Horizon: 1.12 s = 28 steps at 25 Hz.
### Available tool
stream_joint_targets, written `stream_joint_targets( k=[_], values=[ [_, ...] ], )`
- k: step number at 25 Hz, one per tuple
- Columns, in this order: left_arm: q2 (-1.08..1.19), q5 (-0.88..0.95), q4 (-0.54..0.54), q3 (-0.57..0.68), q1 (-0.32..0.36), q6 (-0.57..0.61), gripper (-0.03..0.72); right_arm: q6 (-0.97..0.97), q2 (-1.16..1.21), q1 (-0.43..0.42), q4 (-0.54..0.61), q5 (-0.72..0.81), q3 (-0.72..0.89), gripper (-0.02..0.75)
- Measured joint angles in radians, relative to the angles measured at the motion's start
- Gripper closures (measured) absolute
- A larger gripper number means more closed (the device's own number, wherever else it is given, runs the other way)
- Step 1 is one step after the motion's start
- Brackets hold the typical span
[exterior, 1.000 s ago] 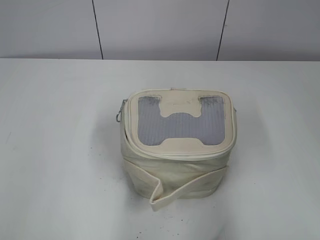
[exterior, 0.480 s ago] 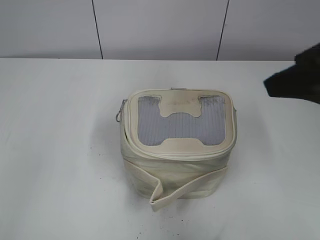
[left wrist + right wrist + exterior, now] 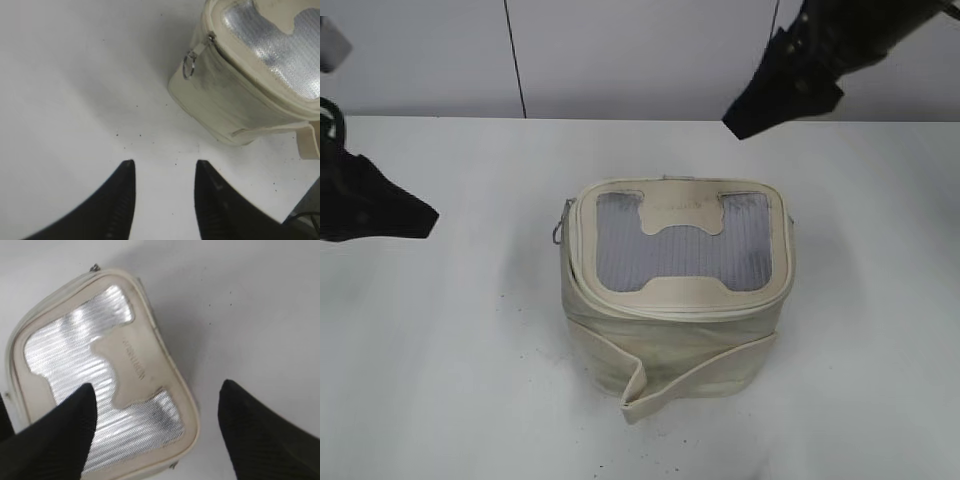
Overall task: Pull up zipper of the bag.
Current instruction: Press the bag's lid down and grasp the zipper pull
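The cream-white boxy bag (image 3: pixel 670 330) stands in the middle of the white table, with its grey mesh lid panel (image 3: pixel 680 250) up. It also shows in the left wrist view (image 3: pixel 235 105) and the right wrist view (image 3: pixel 100 375). The zipper (image 3: pixel 572 280) runs round the lid rim. A silver pull with a ring (image 3: pixel 560 232) hangs at the bag's left corner; the ring also shows in the left wrist view (image 3: pixel 189 65). My left gripper (image 3: pixel 164 167) is open over bare table, left of the bag. My right gripper (image 3: pixel 156 392) is open, high above the lid's right part. Both are empty.
A loose cream strap (image 3: pixel 690 385) wraps the bag's body and sticks out at the front. A grey panelled wall (image 3: pixel 640 55) stands behind the table. My left arm (image 3: pixel 365 205) is at the far left, my right arm (image 3: pixel 820 60) at the upper right.
Both arms have come into the exterior view: the left from the left edge, the right moved up and left toward the bag. The bag has not moved.
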Motion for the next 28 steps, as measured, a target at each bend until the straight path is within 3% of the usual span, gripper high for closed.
stream_joint_targets(
  k=[9,15,28],
  values=[
    [0.194,-0.007,0.006,-0.082,-0.067,0.033,0.380,-0.040,0.292,0.001,0.096,0.157,-0.324,0.153],
    [0.265,-0.015,0.005,-0.153,-0.093,0.034,0.380,-0.070,0.402,0.035,0.106,0.174,-0.357,0.200],
    [0.270,-0.019,0.003,-0.183,-0.093,0.034,0.377,-0.085,0.575,0.093,0.108,0.154,-0.504,0.210]
  ],
)
